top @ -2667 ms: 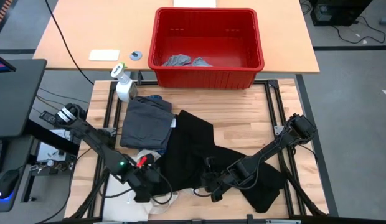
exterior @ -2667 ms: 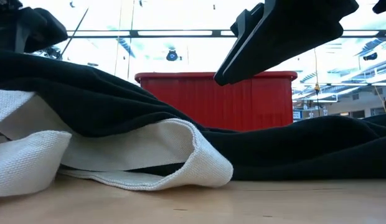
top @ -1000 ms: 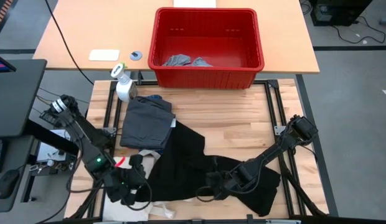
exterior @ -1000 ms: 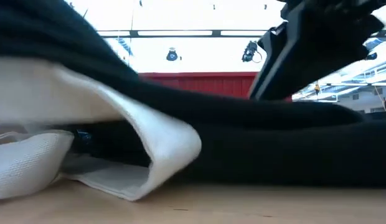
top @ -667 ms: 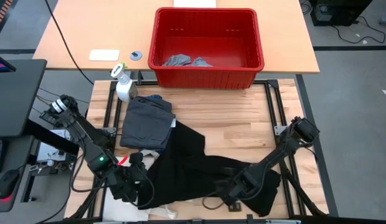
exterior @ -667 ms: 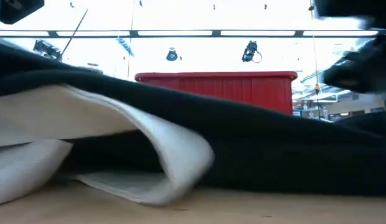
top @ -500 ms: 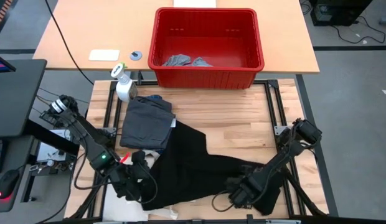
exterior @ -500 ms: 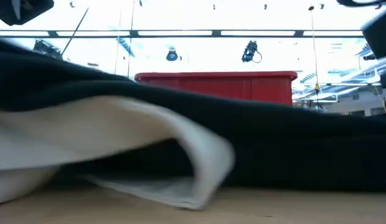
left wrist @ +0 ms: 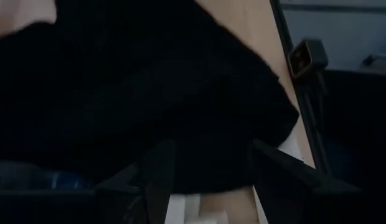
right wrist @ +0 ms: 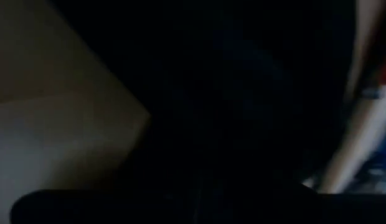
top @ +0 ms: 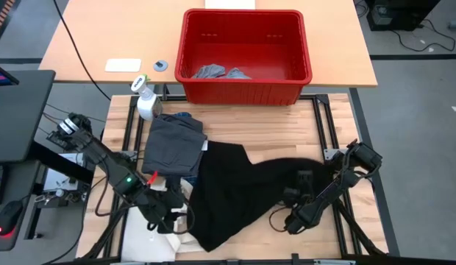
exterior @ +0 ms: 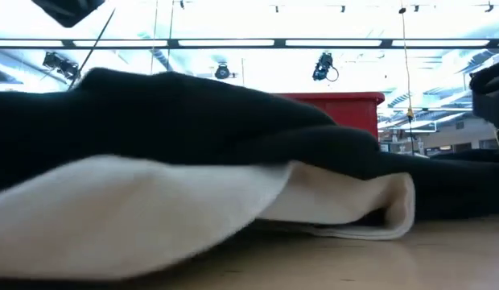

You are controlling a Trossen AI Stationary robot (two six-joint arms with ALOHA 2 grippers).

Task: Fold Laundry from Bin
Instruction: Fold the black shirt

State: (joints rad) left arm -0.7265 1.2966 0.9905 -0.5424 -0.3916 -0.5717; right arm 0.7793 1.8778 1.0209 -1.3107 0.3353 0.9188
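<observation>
L fingers (left wrist: 208, 180) stand spread, nothing between them in the left wrist view, just the black garment (top: 235, 188) ahead and a bit of white cloth under the tips. L gripper (top: 165, 213) sits at the near-left of the wooden worktop (top: 287, 136), at the garment's left edge, over the cream tote bag (top: 143, 235) that pokes out from beneath. R gripper (top: 298, 217) is low at the near-right, against the garment's right side; right wrist view is nearly all dark cloth, so can't tell if R fingers are spread or pinching. Black garment lies across the middle of the worktop, bunched, w/ a dark fold reaching toward the R arm. In the low view it drapes over the tote's pale canvas (exterior: 233, 201), which curls into a fold near the front. Folded dark grey piece (top: 173, 143) sits far-left of it, touching the black one's edge, some blue showing at its far side. Spray bottle (top: 145, 99) just beyond that pile. Red bin (top: 246, 55) is on the tan table behind, holding small light grey pieces (top: 217, 72) at its near-left floor. White card (top: 123, 65) and a small round thing (top: 161, 65) lie left of the bin.
</observation>
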